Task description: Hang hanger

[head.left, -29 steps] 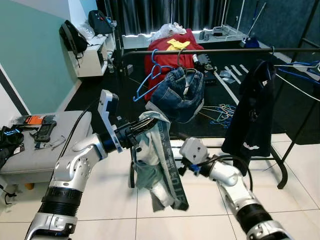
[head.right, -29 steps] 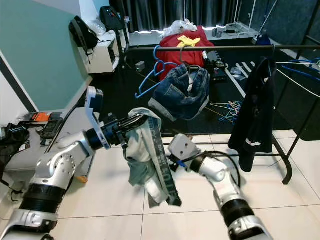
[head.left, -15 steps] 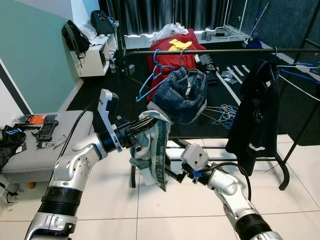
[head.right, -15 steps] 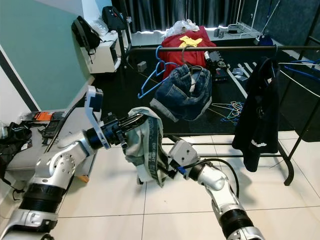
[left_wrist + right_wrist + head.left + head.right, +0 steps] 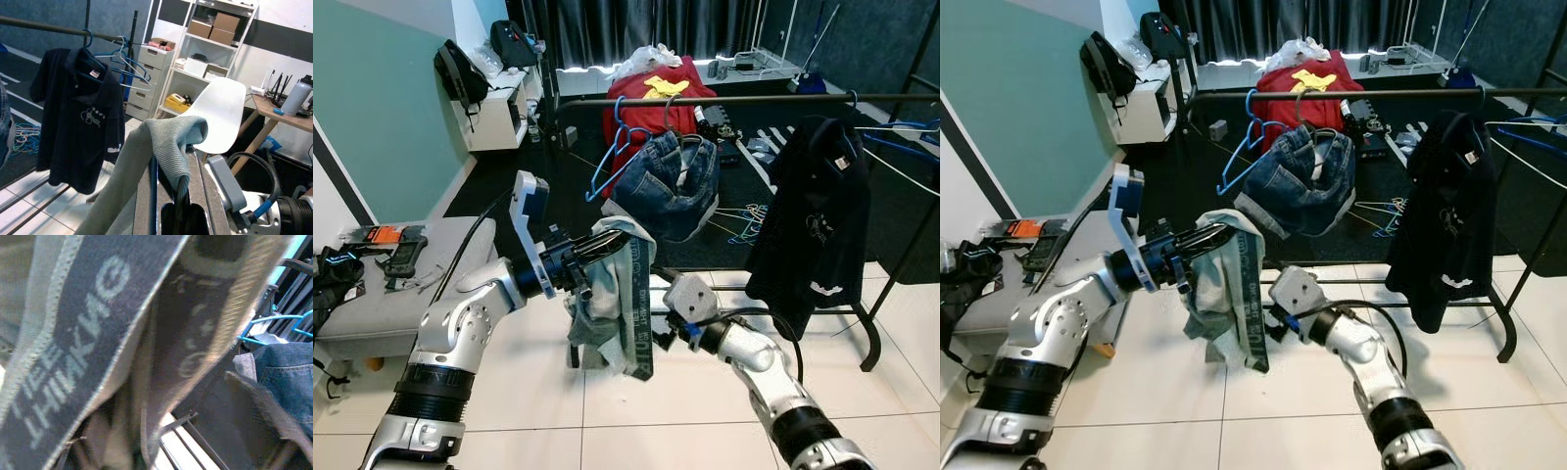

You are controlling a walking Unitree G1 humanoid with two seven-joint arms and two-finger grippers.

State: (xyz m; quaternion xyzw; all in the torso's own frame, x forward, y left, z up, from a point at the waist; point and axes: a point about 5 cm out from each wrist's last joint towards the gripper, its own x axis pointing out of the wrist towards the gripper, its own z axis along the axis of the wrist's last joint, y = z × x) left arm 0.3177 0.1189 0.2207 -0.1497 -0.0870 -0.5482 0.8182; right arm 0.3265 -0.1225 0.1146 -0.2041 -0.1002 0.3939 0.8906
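The left gripper [image 5: 607, 247] is clenched on a grey-green knitted garment with a dark lettered band [image 5: 625, 294], held up in front of the black horizontal clothes rail [image 5: 744, 99], below the hanging blue denim jeans [image 5: 671, 181]. The right gripper [image 5: 658, 338] presses into the garment's lower folds; I cannot tell whether it grips

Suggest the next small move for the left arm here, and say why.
Probably raise the left gripper toward the rail: it holds the grey garment well below the rail, while the right gripper is in its hanging folds.
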